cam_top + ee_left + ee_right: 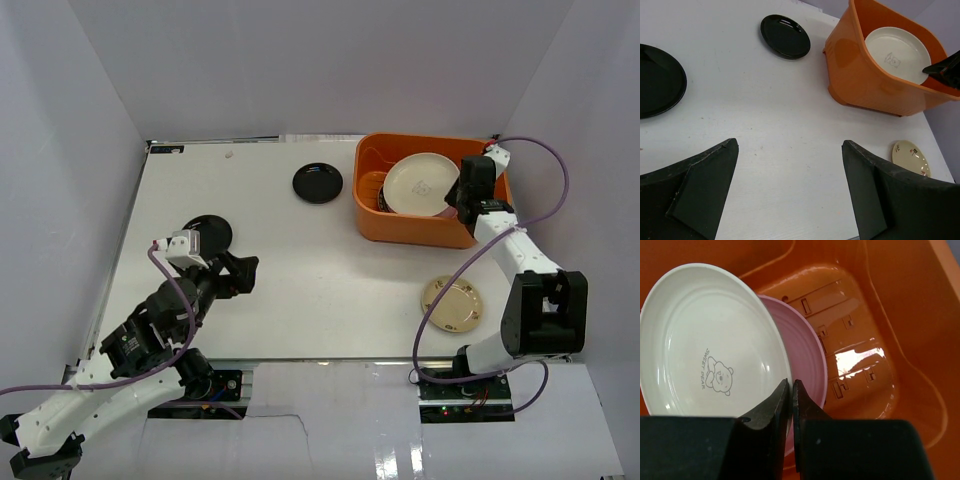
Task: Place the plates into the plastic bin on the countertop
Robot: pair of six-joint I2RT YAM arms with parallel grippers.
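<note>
The orange plastic bin (405, 232) stands at the back right of the white countertop (320, 290). In it a cream plate (710, 340) with a bear print stands tilted against a pink plate (807, 355). My right gripper (791, 382) is inside the bin (880, 300), shut on the cream plate's rim (420, 183). Two glossy black plates lie on the countertop, one at the back middle (317, 182) and one at the left (213, 232), partly hidden by my left arm. My left gripper (790, 142) is open and empty above bare tabletop, right of the left black plate (657, 80).
A pale yellow plate with small printed marks (451, 304) lies flat in front of the bin, next to the right arm's base; it also shows in the left wrist view (910, 157). White walls close in the countertop on three sides.
</note>
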